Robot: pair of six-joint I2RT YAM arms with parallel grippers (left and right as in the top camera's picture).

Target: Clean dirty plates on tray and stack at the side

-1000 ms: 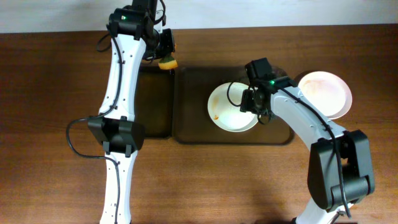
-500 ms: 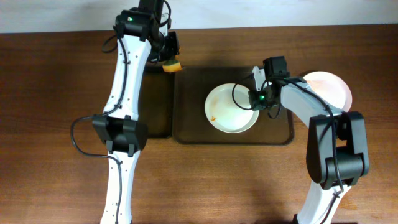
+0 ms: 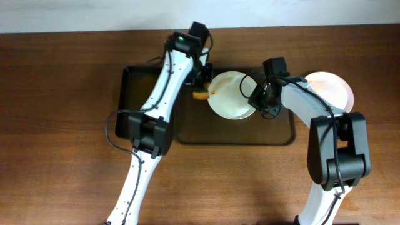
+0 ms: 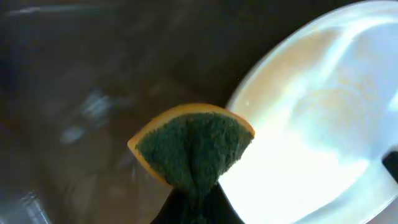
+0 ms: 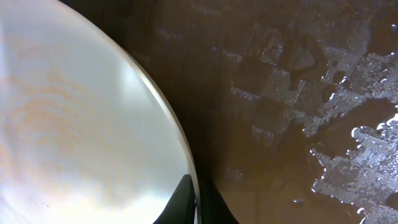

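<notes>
— Where is the plate point(image 3: 232, 95) in relation to the tray point(image 3: 237, 132)?
— Inside the tray, toward its far rim. A faint orange tint runs across its face in the right wrist view.
— Who has hold of it?
— The right fingers point(image 5: 181, 202) are closed on its rim, one tip on each side, over the wet tray floor. That is the edge of the plate nearer the tray's right end.
— And the left fingers point(image 4: 186, 210)?
— Clamped on a sponge point(image 4: 193, 149), green pad facing the camera and an orange layer behind it. It hangs over the tray just beside the plate's other edge. I cannot tell if it touches.
— Anything outside the tray?
— A second plate point(image 3: 330, 94) lies on the surface point(image 3: 62, 125) just past the tray's right end. A black tray point(image 3: 134, 94) sits against its left end.
</notes>
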